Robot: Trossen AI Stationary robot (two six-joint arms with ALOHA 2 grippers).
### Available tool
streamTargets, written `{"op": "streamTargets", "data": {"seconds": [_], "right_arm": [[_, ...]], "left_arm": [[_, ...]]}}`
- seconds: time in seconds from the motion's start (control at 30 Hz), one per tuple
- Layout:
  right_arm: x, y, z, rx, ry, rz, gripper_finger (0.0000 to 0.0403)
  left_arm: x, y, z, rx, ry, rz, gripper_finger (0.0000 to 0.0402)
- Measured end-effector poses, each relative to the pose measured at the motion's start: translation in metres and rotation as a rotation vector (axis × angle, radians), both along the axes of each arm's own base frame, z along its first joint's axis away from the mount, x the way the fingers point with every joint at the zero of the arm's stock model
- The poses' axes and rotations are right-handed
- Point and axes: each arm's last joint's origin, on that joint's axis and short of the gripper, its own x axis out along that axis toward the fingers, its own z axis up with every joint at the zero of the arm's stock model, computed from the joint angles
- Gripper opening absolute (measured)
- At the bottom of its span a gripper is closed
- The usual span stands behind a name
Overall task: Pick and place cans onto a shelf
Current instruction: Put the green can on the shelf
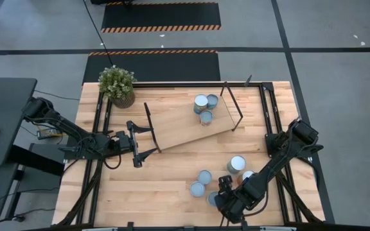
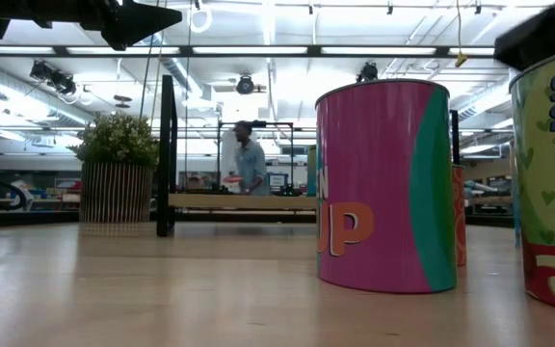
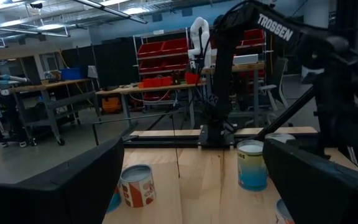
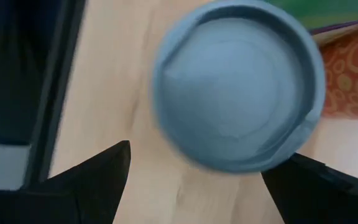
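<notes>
Down over the near-right cluster of cans (image 1: 201, 183), right gripper (image 1: 225, 186) pointing at the tabletop (image 1: 172, 167), fingers spread wide and empty. Directly beneath and between them, a round pale blue can top (image 4: 238, 81), ungrasped. Left gripper (image 1: 135, 144) parked unclenched beside the shelf (image 1: 185, 125), three cans already there.

One camera looks straight down on the whole light-wood tabletop (image 1: 172, 186) from well above, while another sits at table height, very near a pink-and-green printed can (image 2: 385, 185), facing level into the room. The right wrist camera hangs close above a pale silvery-blue can top (image 4: 238, 84) lying between its open fingers; the left wrist camera faces across the table, sharing the cans with the overhead view.
</notes>
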Motion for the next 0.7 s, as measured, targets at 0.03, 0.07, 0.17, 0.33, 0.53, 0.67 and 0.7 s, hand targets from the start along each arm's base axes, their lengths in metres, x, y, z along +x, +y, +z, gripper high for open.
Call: {"op": "streamTargets", "data": {"seconds": [0.03, 0.07, 0.17, 0.33, 0.53, 0.67, 0.7], "right_arm": [[0.001, -0.002, -0.003, 0.001, -0.009, -0.015, 0.0354], [0.002, -0.003, -0.004, 0.0, -0.021, -0.025, 0.0354], [0.008, -0.003, -0.005, 0.025, -0.082, -0.038, 0.0354], [0.013, -0.002, -0.004, 0.013, -0.16, -0.022, 0.0354], [0.014, -0.003, -0.003, 0.01, -0.167, -0.032, 0.0353], [0.016, -0.003, -0.003, 0.023, -0.172, -0.036, 0.0339], [0.016, -0.003, -0.003, 0.028, -0.171, -0.037, 0.0333]], "left_arm": [[0.0, 0.0, 0.0, 0.0, 0.0, 0.0, 0.0389], [0.0, 0.0, 0.0, 0.0, 0.0, 0.0, 0.0389], [0.0, 0.0, 0.0, 0.0, 0.0, 0.0, 0.0389], [0.0, 0.0, 0.0, 0.0, 0.0, 0.0, 0.0389], [0.0, 0.0, 0.0, 0.0, 0.0, 0.0, 0.0389], [0.0, 0.0, 0.0, 0.0, 0.0, 0.0, 0.0389], [0.0, 0.0, 0.0, 0.0, 0.0, 0.0, 0.0389]]}}
